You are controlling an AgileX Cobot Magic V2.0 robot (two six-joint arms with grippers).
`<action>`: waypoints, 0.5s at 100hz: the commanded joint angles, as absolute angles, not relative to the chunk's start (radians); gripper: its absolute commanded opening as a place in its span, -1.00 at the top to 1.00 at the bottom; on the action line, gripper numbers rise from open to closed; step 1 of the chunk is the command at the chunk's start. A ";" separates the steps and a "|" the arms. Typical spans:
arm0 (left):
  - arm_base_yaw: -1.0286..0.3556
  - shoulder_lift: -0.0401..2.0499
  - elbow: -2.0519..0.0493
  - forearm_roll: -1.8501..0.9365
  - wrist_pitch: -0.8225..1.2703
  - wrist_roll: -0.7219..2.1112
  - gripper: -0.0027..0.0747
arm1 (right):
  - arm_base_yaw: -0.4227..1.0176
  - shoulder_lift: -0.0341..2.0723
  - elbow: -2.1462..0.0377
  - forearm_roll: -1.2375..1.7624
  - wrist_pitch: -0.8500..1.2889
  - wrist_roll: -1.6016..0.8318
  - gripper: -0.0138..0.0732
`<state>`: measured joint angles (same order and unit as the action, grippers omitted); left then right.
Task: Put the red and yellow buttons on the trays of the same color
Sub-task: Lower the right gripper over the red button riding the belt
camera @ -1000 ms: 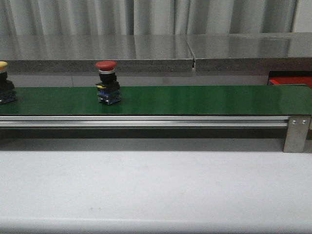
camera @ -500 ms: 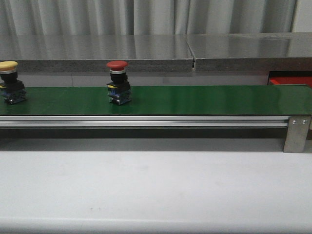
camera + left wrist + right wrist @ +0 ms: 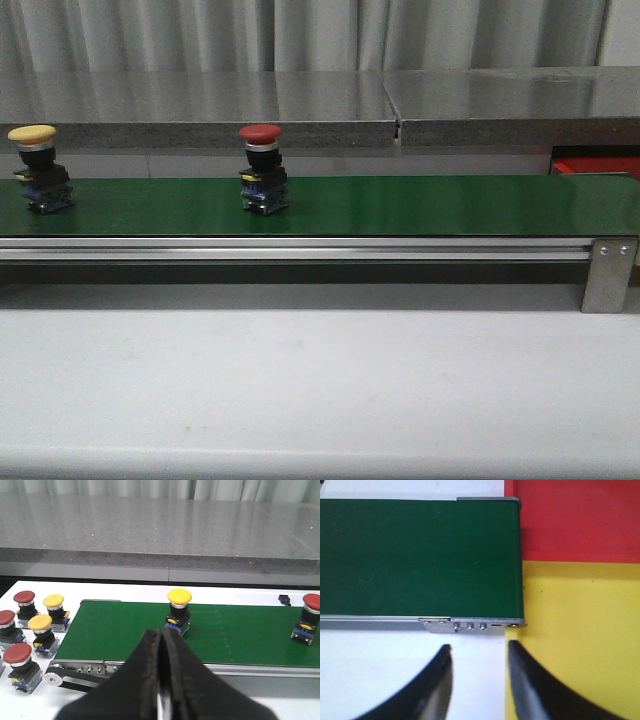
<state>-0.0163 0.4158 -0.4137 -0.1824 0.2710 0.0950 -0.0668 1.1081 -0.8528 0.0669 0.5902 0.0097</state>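
A red button (image 3: pixel 262 170) and a yellow button (image 3: pixel 38 168) stand upright on the green belt (image 3: pixel 420 205), the yellow one near its left end. The left wrist view shows the same yellow button (image 3: pixel 179 612) just beyond my left gripper (image 3: pixel 160 632), which is shut with nothing in it, and the red button (image 3: pixel 307 622) further along. My right gripper (image 3: pixel 479 648) is open and empty above the white table by the belt's right end. Past that end lie a red tray (image 3: pixel 575 520) and a yellow tray (image 3: pixel 580 630), side by side. Only a corner of the red tray (image 3: pixel 595 165) shows in the front view.
Several spare red and yellow buttons (image 3: pixel 31 630) stand on the white table off the belt's left end. A metal bracket (image 3: pixel 608 272) reaches down to the table at the belt's right end. A grey counter (image 3: pixel 300 100) runs behind the belt.
Both buttons have travelled to the right along the belt. The yellow one has come fully into the front view. Neither gripper shows in the earlier frames.
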 commanded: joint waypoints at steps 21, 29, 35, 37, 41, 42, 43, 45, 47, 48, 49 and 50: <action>-0.023 0.422 -0.439 -0.193 0.190 0.084 0.98 | -0.066 1.096 -0.898 0.114 0.538 -0.052 -0.76; -0.023 0.422 -0.439 -0.193 0.190 0.084 0.98 | -0.047 1.118 -0.928 0.172 0.556 -0.148 -0.72; -0.023 0.422 -0.439 -0.193 0.190 0.084 0.98 | -0.025 1.149 -0.965 0.225 0.577 -0.225 -0.70; -0.023 0.422 -0.439 -0.193 0.190 0.084 0.98 | -0.017 1.161 -0.979 0.246 0.581 -0.249 -0.70; -0.023 0.422 -0.439 -0.193 0.190 0.084 0.98 | 0.000 1.188 -1.002 0.285 0.587 -0.287 -0.70; -0.023 0.422 -0.439 -0.193 0.190 0.084 0.98 | 0.002 1.193 -1.011 0.291 0.587 -0.301 -0.70; -0.023 0.422 -0.439 -0.193 0.190 0.084 0.98 | 0.005 1.198 -1.016 0.302 0.587 -0.308 -0.70; -0.023 0.422 -0.439 -0.193 0.190 0.084 0.98 | 0.014 1.213 -1.030 0.319 0.587 -0.330 -0.70; -0.023 0.422 -0.439 -0.193 0.190 0.084 0.98 | 0.023 1.229 -1.045 0.328 0.586 -0.351 -0.70; -0.023 0.422 -0.439 -0.193 0.190 0.084 0.98 | 0.029 1.240 -1.050 0.338 0.586 -0.358 -0.70; -0.023 0.422 -0.439 -0.193 0.190 0.084 0.98 | 0.032 1.245 -1.061 0.341 0.586 -0.372 -0.70; -0.023 0.422 -0.439 -0.193 0.190 0.084 0.98 | 0.035 1.251 -1.067 0.349 0.586 -0.379 -0.70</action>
<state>-0.0163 0.4158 -0.4114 -0.1824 0.2704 0.0950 0.0096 1.2231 -0.9834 0.2679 0.6266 -0.2744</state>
